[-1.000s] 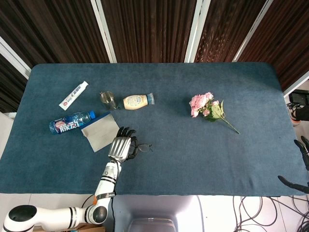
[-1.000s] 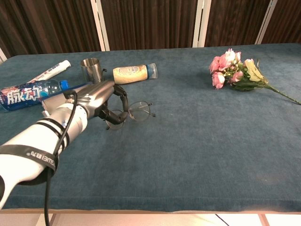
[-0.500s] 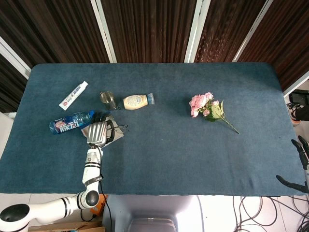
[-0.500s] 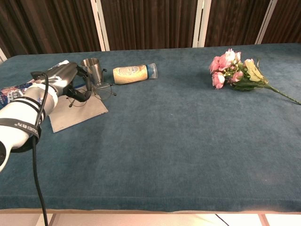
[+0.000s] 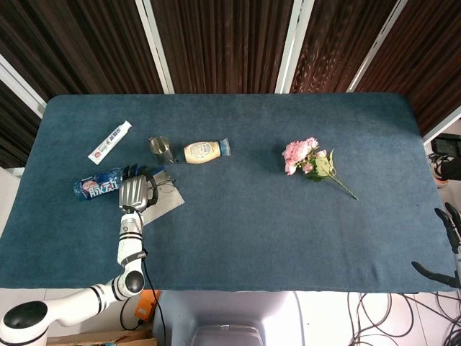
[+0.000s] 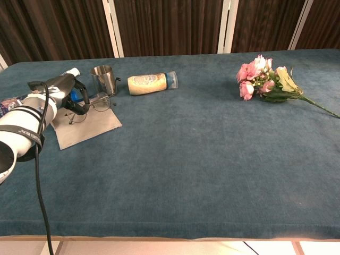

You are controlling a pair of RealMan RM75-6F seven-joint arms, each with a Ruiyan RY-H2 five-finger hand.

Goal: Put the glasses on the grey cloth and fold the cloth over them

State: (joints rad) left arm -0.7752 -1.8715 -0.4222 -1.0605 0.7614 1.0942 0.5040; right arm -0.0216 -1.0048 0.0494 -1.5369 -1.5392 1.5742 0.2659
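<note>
My left hand (image 6: 62, 91) grips the thin-framed glasses (image 6: 100, 102) near the bridge, its fingers curled round the frame. The glasses hang low over the far part of the grey cloth (image 6: 89, 127), and one temple tip reaches down to the cloth. The cloth lies flat and unfolded on the blue table. From the head view the left hand (image 5: 133, 193) covers the cloth's (image 5: 166, 205) left side, with the glasses (image 5: 165, 187) poking out to its right. My right hand (image 5: 448, 241) shows at the right edge, off the table, fingers apart and holding nothing.
A steel cup (image 6: 102, 78) stands just behind the cloth. A mayonnaise bottle (image 6: 151, 82) lies beside the cup. A water bottle (image 5: 96, 184) and a toothpaste tube (image 5: 109, 142) lie left of the cloth. Pink flowers (image 6: 264, 79) lie at the far right.
My left hand has carried the glasses from the table's front-middle leftward and back to over the grey cloth.
</note>
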